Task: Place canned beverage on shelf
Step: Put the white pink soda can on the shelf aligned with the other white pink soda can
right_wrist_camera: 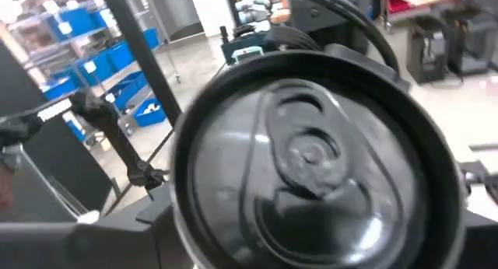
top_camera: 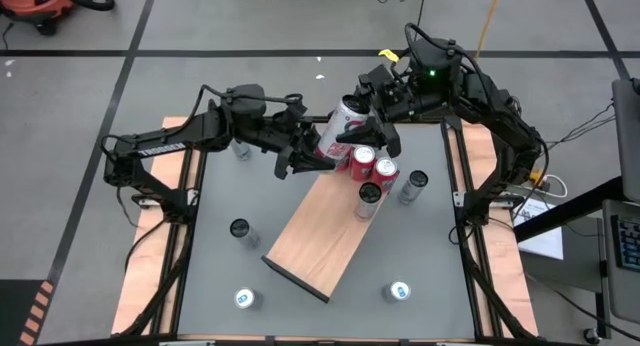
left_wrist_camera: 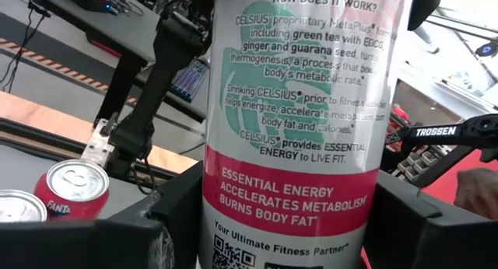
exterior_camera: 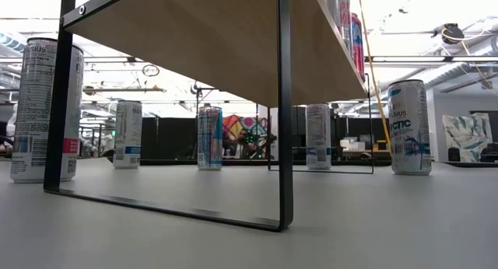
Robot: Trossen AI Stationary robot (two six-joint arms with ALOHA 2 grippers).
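A white canned beverage (top_camera: pixel 343 123) with a pink band hangs tilted above the far end of the shelf (top_camera: pixel 320 236), a light-brown board on black frames. My left gripper (top_camera: pixel 322 151) is shut on its body; in the left wrist view the can (left_wrist_camera: pixel 299 106) fills the space between the fingers. My right gripper (top_camera: pixel 374 118) is at the can's top end, and its wrist view looks straight onto the lid (right_wrist_camera: pixel 311 160). Red cans (top_camera: pixel 372 164) and a dark-topped can (top_camera: pixel 369 197) stand on the shelf's far end. My left gripper pinches the can's body at the pink band (left_wrist_camera: pixel 233 195) between its two fingers (left_wrist_camera: pixel 175 222), one on each side. The fingers come roughly level from the table's left and lie across the can. The can is lifted clear of the shelf, its top tilted toward the right arm.
Loose cans stand on the grey table: one beside the shelf's far right corner (top_camera: pixel 414 184), one at the left (top_camera: pixel 239 229), two near the front edge (top_camera: pixel 246 299) (top_camera: pixel 398 291) and one under the left arm (top_camera: pixel 242 151). The shelf's black leg frame (exterior_camera: pixel 284 144) shows in the low view.
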